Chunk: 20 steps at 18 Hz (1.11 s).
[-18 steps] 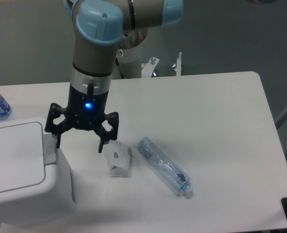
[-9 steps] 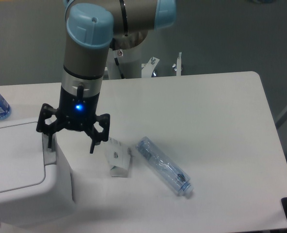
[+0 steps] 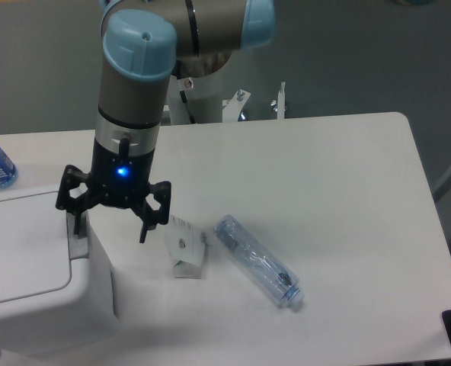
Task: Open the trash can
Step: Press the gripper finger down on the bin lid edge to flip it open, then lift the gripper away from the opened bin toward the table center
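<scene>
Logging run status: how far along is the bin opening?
Done: the open gripper has been brought to the trash can, one finger over the grey latch on its rim. In hand: lining up to press; contact cannot be told. Left: the lid lies flat and closed, so the press and opening remain.

Carton [image 3: 186, 254] lies between trash can [image 3: 35, 274] and bottle [image 3: 257, 260]

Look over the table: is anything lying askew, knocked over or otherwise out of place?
Yes. A clear plastic bottle lies on its side, diagonal across the table, and a small white carton beside it looks crumpled and tipped over. The trash can stands upright at the left with its lid shut, nothing spilled.
</scene>
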Available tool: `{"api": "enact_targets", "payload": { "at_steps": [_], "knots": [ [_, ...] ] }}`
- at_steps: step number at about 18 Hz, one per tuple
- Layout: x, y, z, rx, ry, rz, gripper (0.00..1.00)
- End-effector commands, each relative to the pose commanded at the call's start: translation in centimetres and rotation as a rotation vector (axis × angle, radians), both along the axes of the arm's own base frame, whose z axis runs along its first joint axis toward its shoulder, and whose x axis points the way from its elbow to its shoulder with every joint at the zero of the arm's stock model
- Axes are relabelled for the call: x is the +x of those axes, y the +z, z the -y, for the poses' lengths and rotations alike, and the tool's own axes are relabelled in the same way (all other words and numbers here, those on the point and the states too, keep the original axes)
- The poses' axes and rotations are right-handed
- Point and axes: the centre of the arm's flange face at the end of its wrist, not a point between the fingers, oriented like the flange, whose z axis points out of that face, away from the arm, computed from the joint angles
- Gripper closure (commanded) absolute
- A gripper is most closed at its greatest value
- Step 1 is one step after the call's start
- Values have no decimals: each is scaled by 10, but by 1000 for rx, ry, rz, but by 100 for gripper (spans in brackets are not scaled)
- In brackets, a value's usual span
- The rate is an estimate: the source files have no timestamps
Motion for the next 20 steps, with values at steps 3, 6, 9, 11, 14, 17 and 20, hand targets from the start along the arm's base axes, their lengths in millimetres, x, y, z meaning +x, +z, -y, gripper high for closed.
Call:
{"api": "enact_targets", "payload": {
  "at_steps": [3, 6, 9, 11, 14, 17, 20],
  "knots": [
    [-1, -1, -1, -4, 2, -3, 0],
    [-2, -2, -1, -10, 5, -9, 0],
    [-2, -3, -1, -11, 4, -9, 0],
    [-2, -2, -1, -9, 5, -10, 0],
    [-2, 15, 0, 15, 4, -27, 0],
    [-6, 49, 1, 58, 18, -77, 0],
    [-29, 69, 10, 31, 76, -193, 0]
  ]
}}
